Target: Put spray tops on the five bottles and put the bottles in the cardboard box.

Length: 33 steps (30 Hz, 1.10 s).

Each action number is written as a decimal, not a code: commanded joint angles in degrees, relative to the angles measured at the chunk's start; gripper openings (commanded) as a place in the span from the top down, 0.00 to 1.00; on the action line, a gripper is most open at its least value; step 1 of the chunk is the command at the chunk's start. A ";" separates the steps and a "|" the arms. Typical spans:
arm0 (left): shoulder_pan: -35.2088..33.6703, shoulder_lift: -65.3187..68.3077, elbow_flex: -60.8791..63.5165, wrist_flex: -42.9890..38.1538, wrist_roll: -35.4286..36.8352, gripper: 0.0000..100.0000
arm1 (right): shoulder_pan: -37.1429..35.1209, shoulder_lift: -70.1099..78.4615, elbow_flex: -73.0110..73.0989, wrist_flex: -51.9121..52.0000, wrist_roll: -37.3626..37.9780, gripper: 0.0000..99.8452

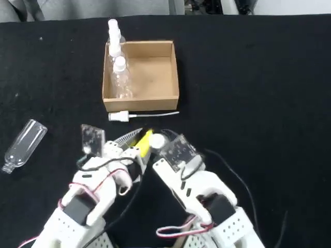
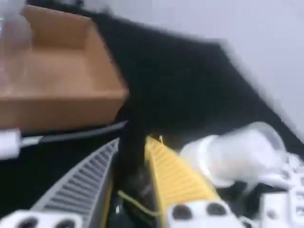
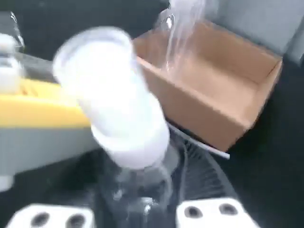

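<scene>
My right gripper point(image 1: 164, 143) point(image 3: 142, 187) is shut on a clear bottle point(image 1: 156, 140) point(image 3: 114, 109) with a white spray top on its neck, held low in front of the cardboard box point(image 1: 142, 103) point(image 3: 213, 114). Close beside that bottle point(image 2: 237, 154) is my left gripper point(image 1: 138, 138) point(image 2: 133, 140). Its grey and yellow fingers stand slightly open with nothing between them. Three capped bottles point(image 1: 121, 77) stand along the box's left wall. A loose spray top point(image 1: 119, 116) point(image 2: 9, 142) with a long tube lies just in front of the box point(image 2: 61, 107). An uncapped bottle point(image 1: 23, 142) lies far left.
Black cloth covers the table point(image 1: 258, 77), with free room to the right of the box and behind it. Both arms' cables point(image 1: 227, 170) trail near the front edge.
</scene>
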 commanded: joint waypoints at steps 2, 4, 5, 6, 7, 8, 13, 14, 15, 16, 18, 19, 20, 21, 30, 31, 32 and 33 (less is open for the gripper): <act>1.27 -0.53 -2.33 0.00 -0.62 0.92 | -0.62 -5.49 -0.22 -0.35 0.09 0.95; 1.27 -0.62 -2.33 0.00 -0.44 0.92 | -0.62 -5.49 -0.22 -0.44 0.09 0.95; 1.27 -0.62 -2.33 0.00 -0.35 0.92 | -0.62 -5.49 -0.22 -0.44 0.09 0.95; 1.27 -0.62 -2.33 -0.09 -0.35 0.92 | -0.62 -5.49 -0.22 -0.44 0.09 0.95; 1.27 -0.62 -2.33 -0.09 -0.26 0.92 | -0.62 -5.49 -0.22 -0.44 0.09 0.95; 1.27 -0.62 -2.33 -0.09 -0.26 0.92 | -0.62 -5.49 -0.22 -0.44 0.09 0.95; -2.51 -0.62 -4.18 -0.09 -0.09 0.92 | -0.53 -5.49 -0.22 -0.35 0.00 0.95; -3.91 -0.62 -4.79 -0.09 0.62 0.92 | -0.53 -5.49 -0.22 -0.35 -0.09 0.95; -5.41 -0.62 -5.23 0.00 1.67 0.92 | -0.53 -5.49 -0.22 -0.35 -0.18 0.95; -6.81 -0.62 -5.58 0.00 2.64 0.92 | -0.53 -5.49 -0.22 -0.35 -0.26 0.95; -8.92 -0.62 -5.93 -0.18 3.08 0.92 | -0.53 -5.49 -0.22 -0.35 -0.26 0.95; -9.71 -0.62 -6.20 -0.18 3.08 0.92 | -0.35 -5.49 -0.22 -0.35 -0.26 0.95; -10.24 -0.62 -6.46 -0.18 3.08 0.92 | 0.26 -5.49 -0.22 -0.35 -0.26 0.95; -10.86 -0.62 -6.46 -0.18 3.08 0.92 | 1.14 -5.49 -0.22 -0.44 -0.26 0.95; -18.68 -0.62 -5.76 0.18 2.99 0.92 | 4.92 -5.49 -0.22 -0.88 -0.26 0.95; -20.09 -0.62 -5.76 0.00 2.99 0.92 | 4.92 -5.49 -0.22 -0.88 -0.26 0.95; -21.41 -0.62 -5.76 -0.09 2.99 0.92 | 4.92 -5.49 -0.22 -1.05 -0.26 0.95; -22.73 -0.62 -5.76 0.18 2.99 0.92 | 4.92 -5.49 -0.22 -1.41 -0.26 0.95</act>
